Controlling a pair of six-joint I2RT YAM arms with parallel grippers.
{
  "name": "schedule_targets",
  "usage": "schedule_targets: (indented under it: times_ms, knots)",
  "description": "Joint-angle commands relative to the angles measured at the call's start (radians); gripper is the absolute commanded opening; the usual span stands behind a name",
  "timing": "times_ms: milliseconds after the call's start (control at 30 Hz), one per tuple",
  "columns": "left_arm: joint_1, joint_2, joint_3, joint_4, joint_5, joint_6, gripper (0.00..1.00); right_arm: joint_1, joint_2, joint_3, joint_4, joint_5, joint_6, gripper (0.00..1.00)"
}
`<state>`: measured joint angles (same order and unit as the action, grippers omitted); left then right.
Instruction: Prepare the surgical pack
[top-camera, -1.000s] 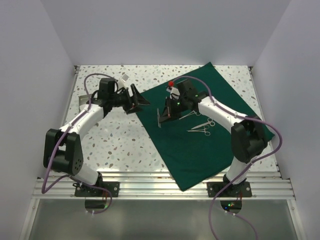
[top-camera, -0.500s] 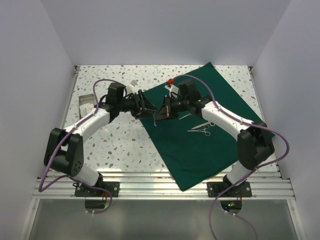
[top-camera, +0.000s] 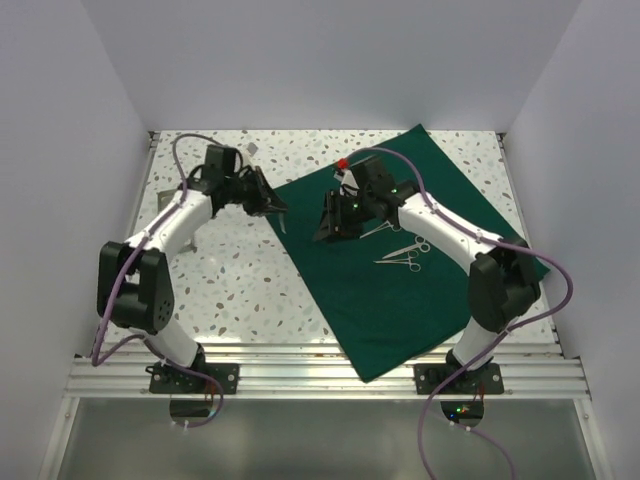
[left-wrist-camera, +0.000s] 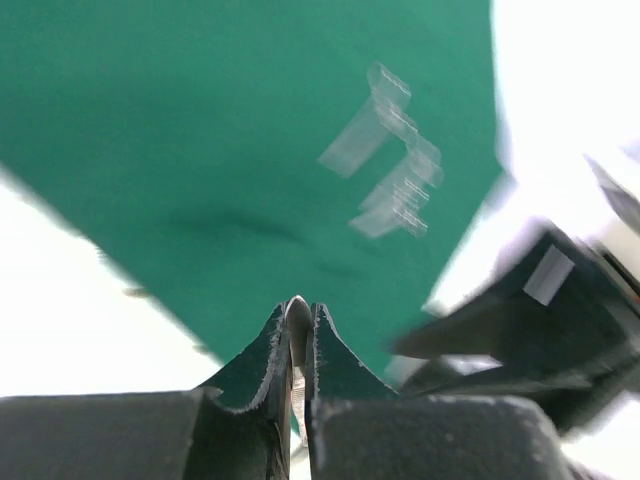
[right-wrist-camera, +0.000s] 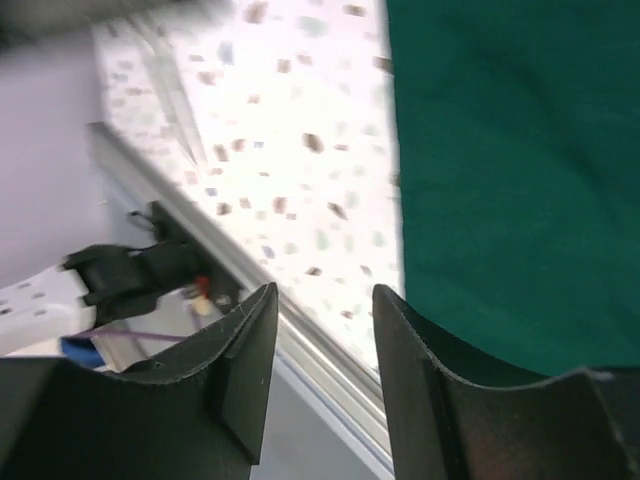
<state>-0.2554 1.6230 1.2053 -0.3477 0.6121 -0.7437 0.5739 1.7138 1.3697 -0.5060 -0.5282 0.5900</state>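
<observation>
Pinching a thin silver metal piece (left-wrist-camera: 296, 328) between pressed-together left gripper (left-wrist-camera: 297, 306) fingers, dark green cloth drape (left-wrist-camera: 200, 120) spread below; right gripper (right-wrist-camera: 322, 298) fingers parted, empty, drape edge beneath, silver scissor-handled instruments (top-camera: 405, 252) behind.

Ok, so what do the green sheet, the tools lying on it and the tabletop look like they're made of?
Green sheet: matte woven cloth, going by soft creases and no glare. Tools: probably steel, silvery and shiny with thin ring handles. Tabletop: speckled like terrazzo, stone or laminate, cannot tell which. The sliver in the left gripper's jaws looks like the same metal.
</observation>
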Motion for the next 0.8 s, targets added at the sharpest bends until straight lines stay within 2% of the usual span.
schedule_targets:
  times_ms: [0, 33, 100, 133, 233, 400, 533, 667, 767]
  knots:
    - [0.166, 0.052, 0.141, -0.287, -0.234, 0.277, 0.0, -0.016, 0.017, 0.066, -0.253, 0.224, -0.079, 0.48]
    - [0.194, 0.063, 0.193, -0.348, -0.35, 0.314, 0.0, -0.031, 0.018, 0.065, -0.27, 0.241, -0.081, 0.48]
    - [0.254, 0.116, 0.241, -0.391, -0.472, 0.42, 0.0, -0.049, 0.01, 0.039, -0.285, 0.243, -0.079, 0.48]
    - [0.286, 0.136, 0.287, -0.427, -0.597, 0.45, 0.0, -0.068, 0.006, 0.026, -0.286, 0.237, -0.076, 0.48]
    - [0.355, 0.23, 0.373, -0.477, -0.742, 0.53, 0.0, -0.097, -0.017, -0.02, -0.279, 0.22, -0.071, 0.48]
    - [0.445, 0.369, 0.454, -0.504, -0.788, 0.537, 0.0, -0.131, -0.029, -0.052, -0.295, 0.22, -0.078, 0.48]
    - [0.459, 0.432, 0.516, -0.534, -0.859, 0.541, 0.0, -0.163, -0.046, -0.07, -0.299, 0.215, -0.085, 0.49]
    - [0.459, 0.472, 0.522, -0.542, -0.871, 0.538, 0.0, -0.178, -0.054, -0.089, -0.298, 0.212, -0.087, 0.49]
    - [0.461, 0.482, 0.522, -0.542, -0.877, 0.532, 0.08, -0.184, -0.051, -0.095, -0.293, 0.211, -0.081, 0.49]
